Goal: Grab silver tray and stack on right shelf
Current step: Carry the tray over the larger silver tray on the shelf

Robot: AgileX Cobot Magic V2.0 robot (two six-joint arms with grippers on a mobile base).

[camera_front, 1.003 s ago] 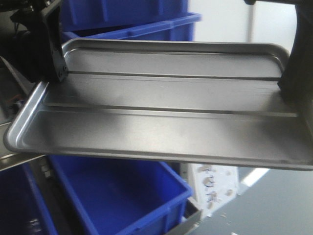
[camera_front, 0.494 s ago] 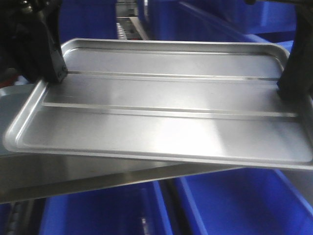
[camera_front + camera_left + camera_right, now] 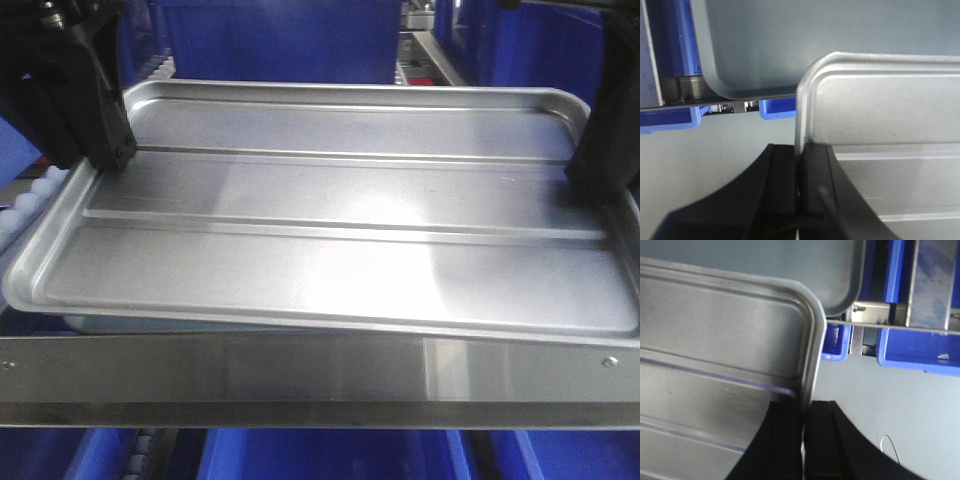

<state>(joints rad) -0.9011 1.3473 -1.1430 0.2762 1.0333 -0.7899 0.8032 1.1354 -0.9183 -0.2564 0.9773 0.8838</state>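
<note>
Each pincer is clamped on a short rim of the tray [image 3: 330, 210]: left pincer [image 3: 799, 162] and right pincer [image 3: 805, 415]. The tray hangs just above the crossbar [image 3: 300, 365] of the shelf [image 3: 28, 200], its far edge over the crossbar. It is best carried level beyond the crossbar, both arms moving together, then lowered squarely onto the grey tray [image 3: 760, 45]. The room beyond looks full, with racks of blue bins [image 3: 270, 40] standing further back.

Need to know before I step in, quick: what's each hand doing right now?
Left hand: closed, clamping the left rim of the silver tray.
Right hand: closed, clamping the same tray's right rim.
</note>
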